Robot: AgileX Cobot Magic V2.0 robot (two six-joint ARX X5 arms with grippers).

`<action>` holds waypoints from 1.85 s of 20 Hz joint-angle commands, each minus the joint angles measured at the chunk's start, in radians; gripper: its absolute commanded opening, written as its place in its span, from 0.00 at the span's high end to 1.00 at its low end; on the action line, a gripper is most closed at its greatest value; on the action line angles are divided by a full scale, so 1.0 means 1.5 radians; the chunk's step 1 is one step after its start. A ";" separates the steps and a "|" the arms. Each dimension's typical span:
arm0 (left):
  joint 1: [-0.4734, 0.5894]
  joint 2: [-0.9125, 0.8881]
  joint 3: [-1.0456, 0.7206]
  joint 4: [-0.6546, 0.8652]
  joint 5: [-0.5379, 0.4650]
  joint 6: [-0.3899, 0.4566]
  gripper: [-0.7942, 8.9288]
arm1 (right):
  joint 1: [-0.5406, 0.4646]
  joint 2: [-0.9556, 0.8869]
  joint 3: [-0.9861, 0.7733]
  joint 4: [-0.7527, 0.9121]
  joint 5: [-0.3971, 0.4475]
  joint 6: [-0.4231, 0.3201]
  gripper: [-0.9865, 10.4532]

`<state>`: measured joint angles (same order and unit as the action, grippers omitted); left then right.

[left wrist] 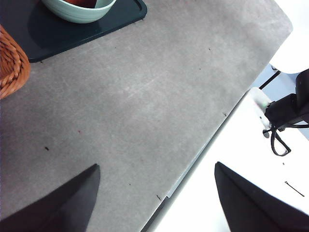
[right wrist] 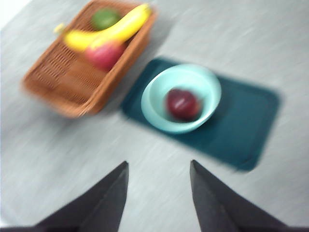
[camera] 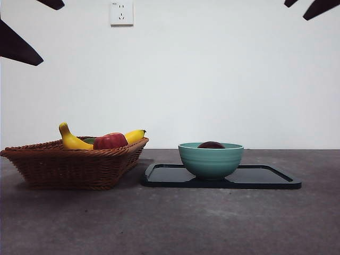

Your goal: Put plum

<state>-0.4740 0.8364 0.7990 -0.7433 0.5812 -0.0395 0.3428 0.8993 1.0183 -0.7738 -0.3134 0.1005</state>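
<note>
At the left of the front view a brown wicker basket [camera: 69,166] sits on the grey counter [camera: 170,223], holding a yellow banana [camera: 74,140], a red apple [camera: 110,141] and a bit of something green [camera: 89,141] between them. Just right of the basket lies a dark tray [camera: 265,177], and on its left part stands a teal bowl [camera: 211,160]. The plum [camera: 211,145] rests inside the bowl, only its dark rounded top showing above the rim; the right wrist view, though blurred, shows it lying in the bowl's hollow. Black arm tips show in the upper left and upper right corners, well above everything. The left end effector [left wrist: 154,193] hangs over bare counter near its edge, jaws spread wide and holding nothing. The right end effector [right wrist: 159,193] hangs high above the counter near the bowl and tray, jaws parted and empty.
</note>
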 commanded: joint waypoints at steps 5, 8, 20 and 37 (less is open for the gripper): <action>-0.003 0.002 0.005 0.007 0.005 0.001 0.53 | 0.031 -0.138 -0.147 0.001 -0.043 0.004 0.74; -0.003 0.002 0.005 0.007 0.005 0.001 0.53 | 0.034 -0.178 -0.188 0.000 -0.059 0.013 0.74; -0.003 0.003 0.005 0.006 0.005 0.001 0.53 | 0.034 -0.188 -0.195 -0.008 -0.060 0.014 0.74; -0.052 0.181 0.160 0.127 -0.091 -0.150 0.53 | 0.034 -0.188 -0.195 -0.009 -0.061 0.014 0.74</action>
<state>-0.5468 1.0985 1.0218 -0.5667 0.4431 -0.2543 0.3862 0.6128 0.7227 -0.7933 -0.4000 0.1120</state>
